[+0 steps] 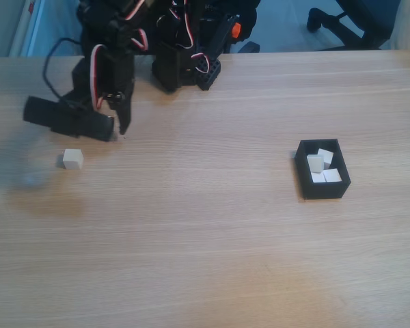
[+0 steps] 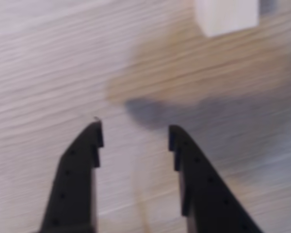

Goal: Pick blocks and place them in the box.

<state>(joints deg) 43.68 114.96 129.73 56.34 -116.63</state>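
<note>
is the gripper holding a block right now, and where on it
Nothing is held. The gripper is open with bare table between its fingers; the loose block lies ahead of it, untouched.

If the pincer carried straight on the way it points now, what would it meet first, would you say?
Probably the bare table. In the wrist view the open pincer points at wood, and the loose white block lies ahead but off to the right of that line. Depth is unclear, so it may just pass the block.

Black arm (image 1: pixel 116 61), red-white cables, orange accent, stepped gripper (image 2: pixel 134 133) fingertips
</note>
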